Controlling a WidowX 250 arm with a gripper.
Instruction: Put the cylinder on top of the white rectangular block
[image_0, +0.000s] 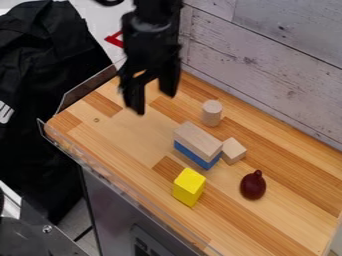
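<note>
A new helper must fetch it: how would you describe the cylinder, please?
On the wooden table, look between the plank wall and the two-block stack. The cylinder stands upright there. Unlike the small pale block nearby, it has a flat, round top.

The camera looks down aslant, seemingly near the counter (133, 137).

One cylinder (212, 113), four blocks (198, 139), one bulbous thing (253, 186)

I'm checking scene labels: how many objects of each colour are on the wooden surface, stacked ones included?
Pale wood: 3 (cylinder, long block, small block)
Blue: 1 (lower block)
Yellow: 1 (upright block)
Dark red: 1 (rounded piece)
Total: 6
</note>
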